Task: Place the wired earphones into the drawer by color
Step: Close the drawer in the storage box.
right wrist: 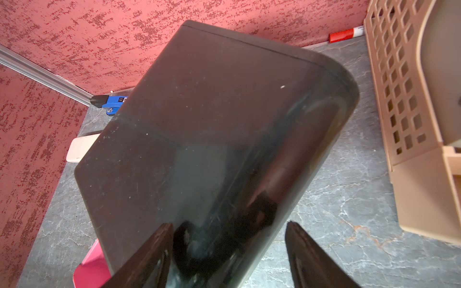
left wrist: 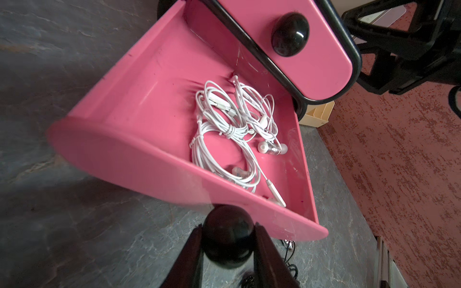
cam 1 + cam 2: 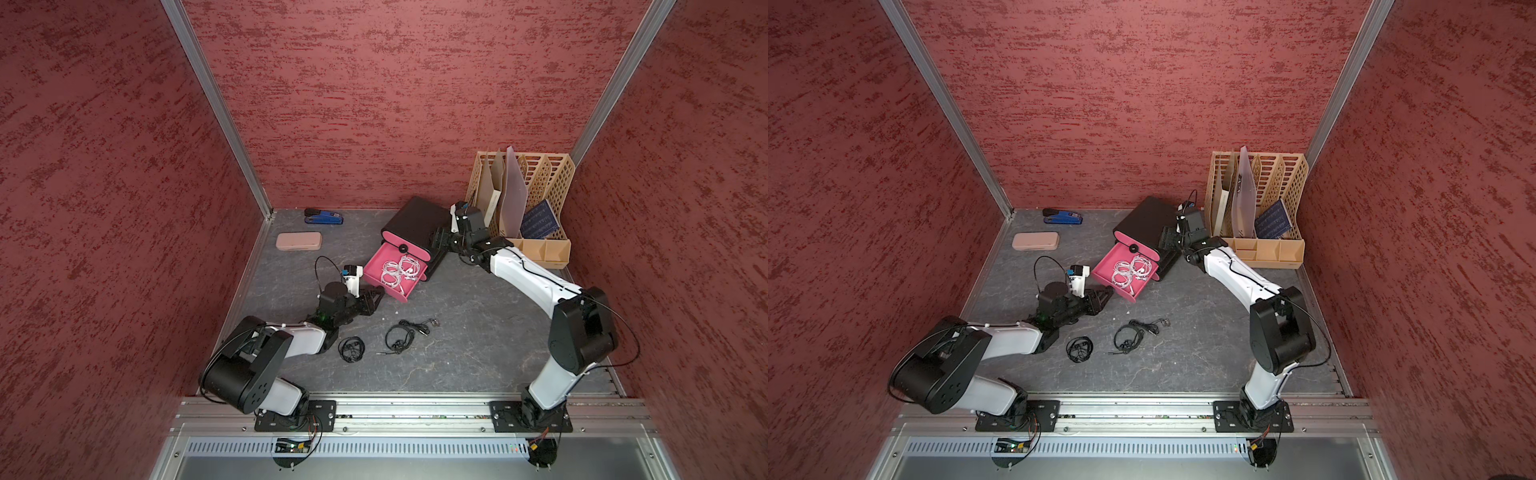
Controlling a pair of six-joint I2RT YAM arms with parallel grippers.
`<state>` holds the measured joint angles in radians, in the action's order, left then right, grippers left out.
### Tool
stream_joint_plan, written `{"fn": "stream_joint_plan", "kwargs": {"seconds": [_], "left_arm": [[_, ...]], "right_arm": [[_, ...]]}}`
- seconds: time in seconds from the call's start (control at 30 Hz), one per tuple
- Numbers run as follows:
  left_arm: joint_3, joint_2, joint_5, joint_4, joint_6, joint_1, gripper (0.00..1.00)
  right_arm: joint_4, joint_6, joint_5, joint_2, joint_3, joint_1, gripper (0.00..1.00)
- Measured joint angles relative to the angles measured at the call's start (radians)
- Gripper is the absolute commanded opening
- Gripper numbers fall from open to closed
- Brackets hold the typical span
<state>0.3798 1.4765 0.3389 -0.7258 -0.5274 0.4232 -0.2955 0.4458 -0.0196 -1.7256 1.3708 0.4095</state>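
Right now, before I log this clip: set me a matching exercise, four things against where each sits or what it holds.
1. white earphones
2. black earphones
3. left gripper
4. right gripper

A. loose on the table
B. open, astride the black cabinet edge
C. inside the open pink drawer
D. shut on that drawer's knob

Pairs: 1-C, 2-A, 3-D, 4-B.

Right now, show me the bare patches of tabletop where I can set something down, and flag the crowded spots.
Widest: between the open drawer, right arm and black earphones. Smaller: between the case, stapler and cabinet. Crowded: the drawer front, where the left pincer grips the knob, and between cabinet and file rack, where the right pincer sits.
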Motion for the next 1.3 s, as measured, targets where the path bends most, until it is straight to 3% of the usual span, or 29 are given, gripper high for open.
{"fn": "stream_joint_plan", "kwargs": {"seconds": [0.53,1.3], "left_arm": [[0.180,0.173,-0.003,-0.011,-0.022,0.011,0.12],[0.367,0.455,-0.007,-0.243,-0.106,0.026,0.12]], "right_arm": [[0.006,0.000,0.000,0.002,-0.005,0.000,0.75],[0.007,-0.001,-0.001,0.003,-0.007,0.000,0.75]]}}
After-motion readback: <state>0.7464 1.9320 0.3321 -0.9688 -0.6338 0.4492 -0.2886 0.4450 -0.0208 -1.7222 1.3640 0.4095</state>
